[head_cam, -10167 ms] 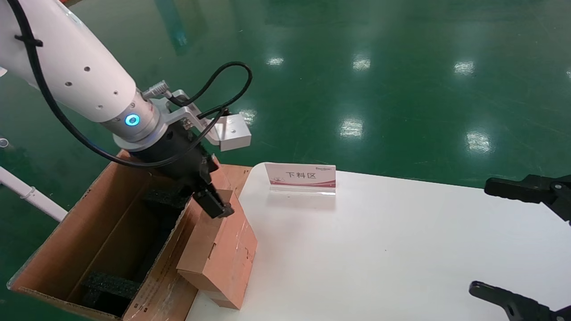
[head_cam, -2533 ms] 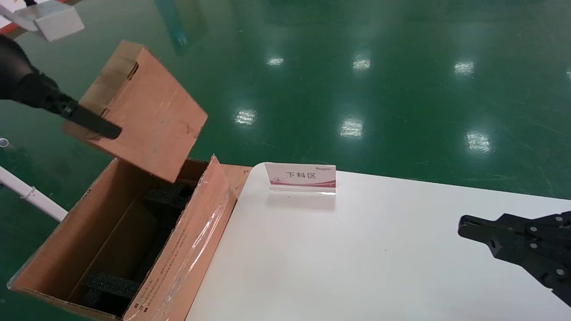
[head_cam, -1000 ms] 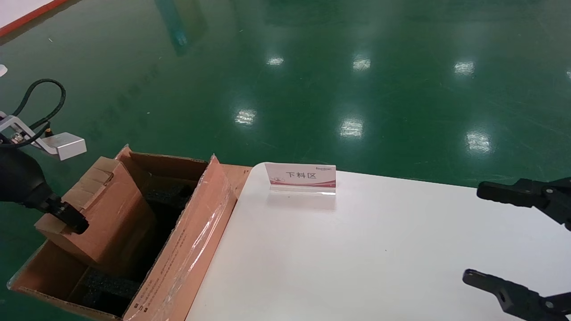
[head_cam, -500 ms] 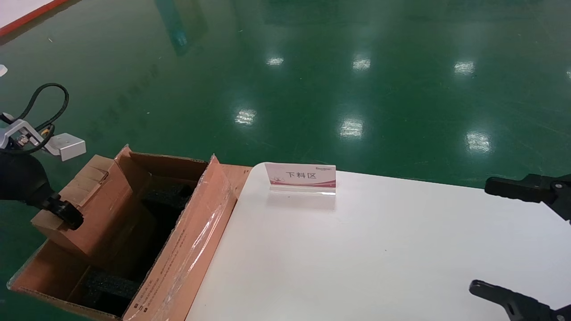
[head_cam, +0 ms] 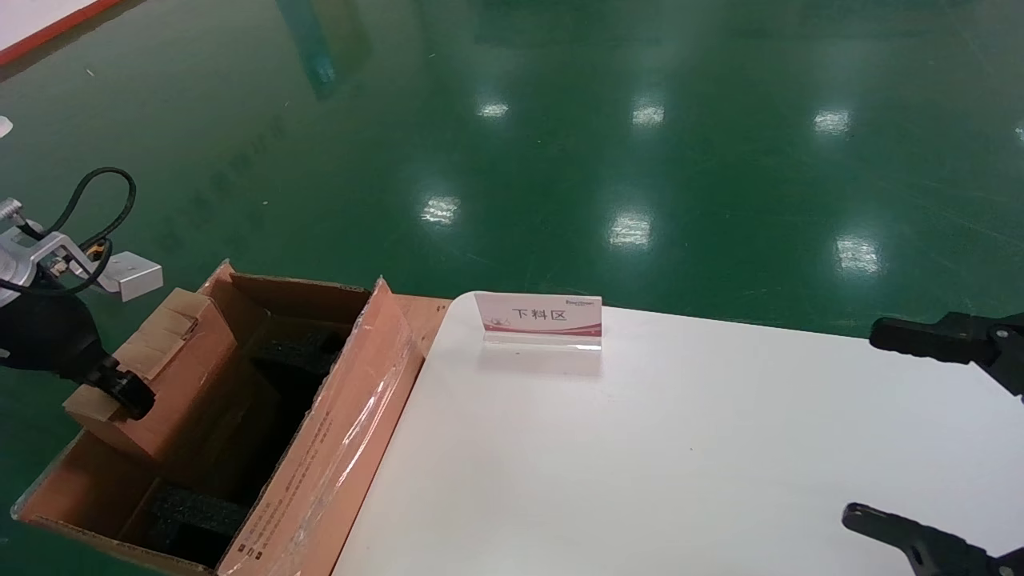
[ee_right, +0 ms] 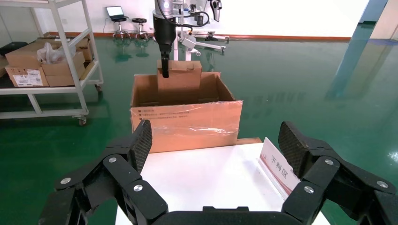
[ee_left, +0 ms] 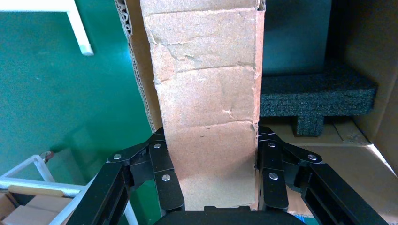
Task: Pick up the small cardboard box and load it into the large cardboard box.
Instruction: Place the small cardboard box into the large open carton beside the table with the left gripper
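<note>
We see a flat reddish-brown corrugated small carton (head_cam: pixel 172 376) against a big brown corrugated carton (head_cam: pixel 320 448) with glossy clear tape, small black print and black foam inserts (ee_left: pixel 314 96). Our worktop (head_cam: pixel 680 448) is plain white; the sign card (head_cam: pixel 538 314) is white with red.

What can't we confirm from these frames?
- Lower end of the flat reddish-brown small cardboard box: hidden in head view inside the big brown taped large cardboard box; whether it touches bottom is unknown.
- Left gripper: far finger hidden behind the box in head view.
- Right gripper: cut off by head view's edge.
</note>
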### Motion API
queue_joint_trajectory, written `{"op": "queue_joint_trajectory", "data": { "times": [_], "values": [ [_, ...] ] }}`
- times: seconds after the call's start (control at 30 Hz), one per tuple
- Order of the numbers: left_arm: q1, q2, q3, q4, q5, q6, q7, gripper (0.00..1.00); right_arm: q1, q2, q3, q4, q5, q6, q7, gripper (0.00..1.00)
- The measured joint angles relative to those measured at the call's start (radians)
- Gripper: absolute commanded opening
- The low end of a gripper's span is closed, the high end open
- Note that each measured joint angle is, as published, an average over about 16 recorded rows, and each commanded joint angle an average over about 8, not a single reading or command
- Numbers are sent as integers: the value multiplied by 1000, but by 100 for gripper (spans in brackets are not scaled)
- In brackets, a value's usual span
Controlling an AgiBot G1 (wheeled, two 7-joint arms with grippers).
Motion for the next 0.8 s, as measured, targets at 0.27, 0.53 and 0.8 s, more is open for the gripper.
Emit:
{"op": "queue_joint_trajectory", "data": {
  "times": [0.27,0.53,0.8],
  "values": [
    [35,3,2,6,2,-30,-10,0,0,0,0,0,0,0,0,100],
    [75,10,0,24,-6,-49,-14,0,0,0,-1,0,1,0,0,100],
    [116,19,-1,48,-15,-59,-18,0,0,0,-1,0,1,1,-1,100]
  ]
}}
